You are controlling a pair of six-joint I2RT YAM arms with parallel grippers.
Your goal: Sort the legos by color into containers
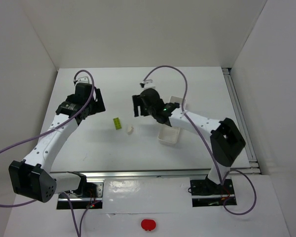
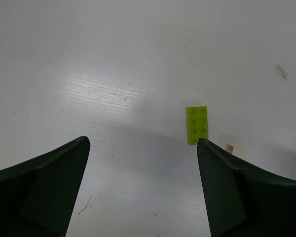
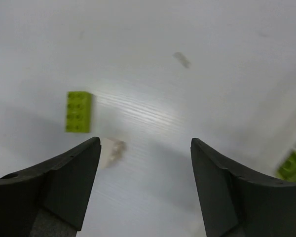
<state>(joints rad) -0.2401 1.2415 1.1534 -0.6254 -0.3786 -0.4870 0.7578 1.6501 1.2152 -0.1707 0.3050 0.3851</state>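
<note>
Both hands hover empty over the white desk [image 1: 138,84]. The left hand [image 2: 143,143] has its fingers spread wide, and the right hand [image 3: 145,140] is likewise wide. The small lime-green plastic brick [image 1: 117,123] lies loose between them, with the tiny whitish-cream brick [image 1: 129,130] just beside it, right and nearer. The white rectangular plastic tray [image 1: 168,139] sits right of both, partly under the right arm. We judge one of these two is the next pick: centre the fingers over a single brick, square to its long sides, so the neighbour is not nudged. Count: two loose bricks, one tray, and one blurred green piece [image 3: 292,166] at the right wrist view's edge. The tray's middle is hidden.
</note>
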